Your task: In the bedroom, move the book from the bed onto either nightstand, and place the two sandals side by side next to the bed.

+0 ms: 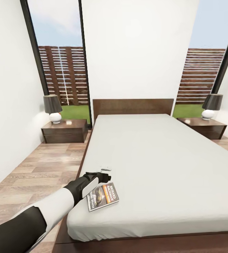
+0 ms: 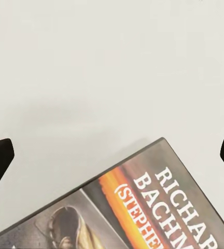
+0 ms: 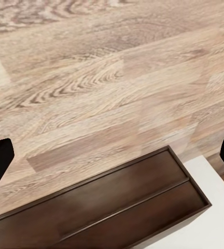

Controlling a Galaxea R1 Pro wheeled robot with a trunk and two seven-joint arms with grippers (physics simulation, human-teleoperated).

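Book (image 1: 103, 197) flat, cover up, on bed (image 1: 156, 158) mattress near foot-end left corner

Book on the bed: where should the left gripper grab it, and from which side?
The book lies flat on the bed near its left edge, so probably no vertical pinch. The left gripper hovers open above its far edge; likely best to slide the book past the mattress edge, then pinch the overhanging edge from the floor side.

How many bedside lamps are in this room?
2. One lamp stands on the nightstand left of the bed; the other lamp stands on the nightstand to its right. More could be outside the picture.
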